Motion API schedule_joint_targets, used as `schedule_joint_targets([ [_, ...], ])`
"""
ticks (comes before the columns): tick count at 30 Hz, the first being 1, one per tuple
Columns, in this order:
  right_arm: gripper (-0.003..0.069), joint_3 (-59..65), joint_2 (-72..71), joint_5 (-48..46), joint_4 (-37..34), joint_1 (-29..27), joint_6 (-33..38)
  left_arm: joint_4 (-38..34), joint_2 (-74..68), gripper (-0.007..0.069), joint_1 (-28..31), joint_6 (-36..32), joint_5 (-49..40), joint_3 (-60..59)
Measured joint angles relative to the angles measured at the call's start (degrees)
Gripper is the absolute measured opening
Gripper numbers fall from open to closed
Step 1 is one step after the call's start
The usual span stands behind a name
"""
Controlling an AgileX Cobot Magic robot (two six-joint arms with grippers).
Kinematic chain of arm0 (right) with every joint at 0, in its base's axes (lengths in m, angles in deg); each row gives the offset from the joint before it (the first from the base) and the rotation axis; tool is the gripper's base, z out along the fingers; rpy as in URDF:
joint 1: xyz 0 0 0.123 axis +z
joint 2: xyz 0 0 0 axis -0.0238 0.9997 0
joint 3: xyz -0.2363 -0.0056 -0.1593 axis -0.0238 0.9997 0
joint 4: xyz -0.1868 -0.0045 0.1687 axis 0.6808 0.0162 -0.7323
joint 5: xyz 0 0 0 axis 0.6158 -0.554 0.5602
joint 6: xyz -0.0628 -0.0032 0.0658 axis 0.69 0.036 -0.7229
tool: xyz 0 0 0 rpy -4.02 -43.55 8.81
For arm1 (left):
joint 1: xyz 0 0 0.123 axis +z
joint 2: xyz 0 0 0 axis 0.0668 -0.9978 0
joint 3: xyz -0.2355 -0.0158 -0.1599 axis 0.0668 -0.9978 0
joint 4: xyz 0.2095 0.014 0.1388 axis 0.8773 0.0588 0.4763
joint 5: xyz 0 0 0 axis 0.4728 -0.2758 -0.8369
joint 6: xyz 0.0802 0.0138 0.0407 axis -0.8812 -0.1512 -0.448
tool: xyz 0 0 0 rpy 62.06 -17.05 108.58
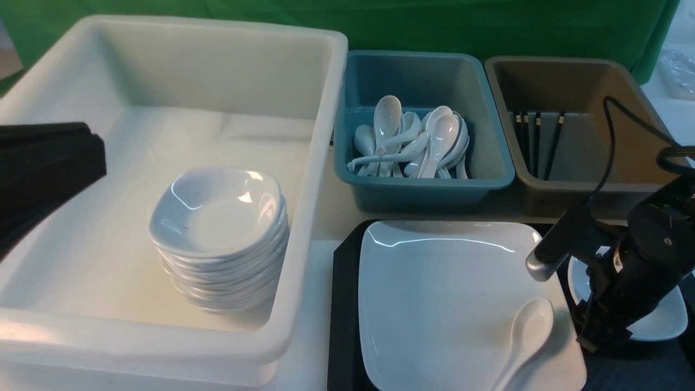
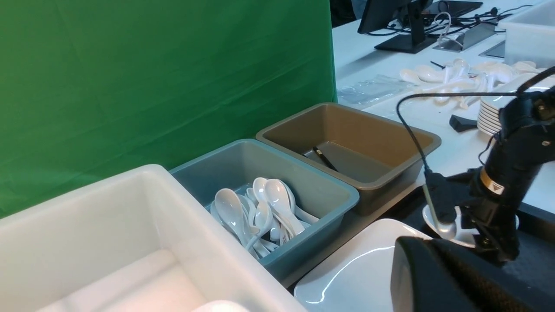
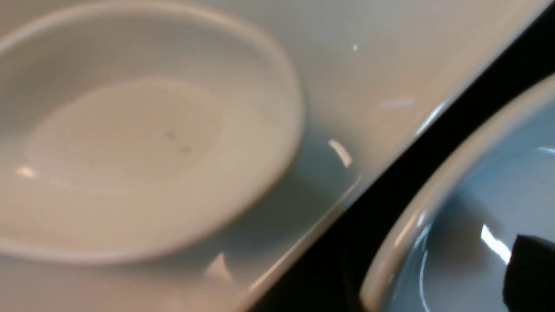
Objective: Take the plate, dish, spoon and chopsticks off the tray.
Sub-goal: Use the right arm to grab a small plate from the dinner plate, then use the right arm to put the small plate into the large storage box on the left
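Occupying the near part of the scene, the large square plate [image 1: 434, 304] rests on the black tray [image 1: 345, 326]; a white spoon [image 1: 535, 326] lies on the plate, bowl toward its far side. To the plate's right, also on the tray, sits the small white dish [image 1: 665, 315]. The right gripper [image 1: 589, 328] is lowered over this dish; whether its jaws are apart or together cannot be told. To the plate's left, the left gripper [image 1: 100, 157] appears over the white bin [image 1: 296, 260], jaws together; the bin contains stacked small dishes [image 1: 217, 217]. Beyond the plate, on the counter [image 1: 304, 336], stands the teal bin [image 1: 429, 187], filled with white spoons [image 1: 407, 138]. Beyond the plate and to its right, the brown bin [image 1: 592, 187] holds black chopsticks [image 1: 554, 145] with gold bands. Farthest from the plate hangs a green cloth [image 1: 412, 24].
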Motion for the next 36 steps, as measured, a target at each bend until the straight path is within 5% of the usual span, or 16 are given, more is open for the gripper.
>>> schedule_joint_targets([
  [4, 0.0427, -0.5, 0.5, -0.4, -0.2, 0.2, -0.1, 0.0, 0.0, 0.002, 0.0, 0.0, -0.7, 0.0],
  [8, 0.0237, -0.5, 0.4, -2.2, -1.2, 1.3, -0.1, 0.0, 0.0, 0.002, 0.0, 0.0, -1.3, 0.0],
  [12, 0.0195, -0.6, -2.0, -4.4, -0.8, 3.0, -0.7, 0.0, 0.0, 0.002, 0.0, 0.0, -1.5, 0.0],
  [16, 0.0066, -1.7, -10.9, -11.1, -2.3, 6.6, -4.5, 0.2, 0.0, 0.002, 0.0, 0.0, -1.4, 0.0],
  [21, 0.0064, -8.8, -20.5, -17.3, -3.1, 10.4, -10.1, 1.1, 0.0, 0.002, 0.0, 0.0, -1.0, 0.0],
  [27, 0.0064, -23.4, -23.4, -14.1, -9.3, 26.1, -7.9, 13.0, 0.0, 0.002, 0.0, 9.9, -1.9, 0.6],
  [32, 0.0064, -32.3, -14.2, -2.3, -10.9, 41.0, 3.2, 26.0, 1.7, 0.002, 0.0, 23.7, -8.9, 4.6],
  [36, 0.0064, -37.2, -4.1, 0.8, -11.5, 45.3, 14.4, 30.0, 6.5, 0.002, 0.0, 28.0, -12.9, 5.8],
])
